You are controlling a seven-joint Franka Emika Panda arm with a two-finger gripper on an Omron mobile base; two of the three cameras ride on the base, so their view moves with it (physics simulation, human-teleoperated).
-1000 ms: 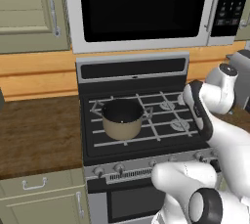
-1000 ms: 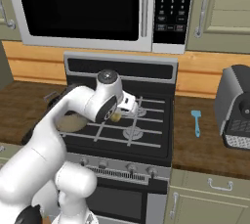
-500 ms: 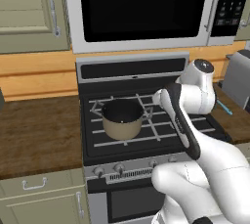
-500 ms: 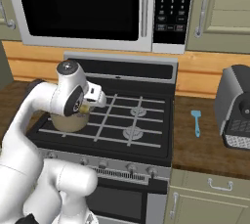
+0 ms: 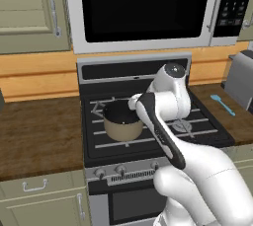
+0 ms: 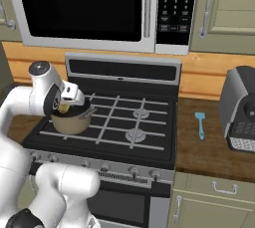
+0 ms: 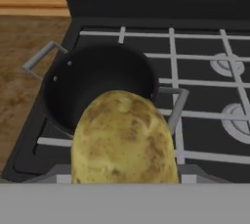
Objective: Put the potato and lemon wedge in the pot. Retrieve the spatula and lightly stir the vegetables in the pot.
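- Kitchen stove [image 5: 148, 136] under a microwave, wood counters on both sides; what follows runs left to right as the right base view shows it.
- Pot [image 6: 69, 121] sits on the front-left burner, tan outside, dark inside, one grey handle on each side. In the hand view its inside looks empty as far as I can see, though the potato hides part of it.
- Gripper [image 6: 67, 103] has swung from over the right burners a second ago, across the stove, to hang just above the pot's near rim. That puts the first drop within reach; my guess is a short move further over the opening, then release.
- Potato [image 7: 124, 139] is clamped in the gripper, close to the hand camera: rounded, dull tan-yellow with brown mottling, blunt at the top. The fingertips are hidden behind it. It hangs between the camera and the pot, above the near rim, not yet inside.
- Right burners are bare.
- Spatula [image 6: 200, 124] lies untouched on the right counter, light blue, blade toward the wall, just beside the coffee machine.
- Lemon wedge: I cannot find it.
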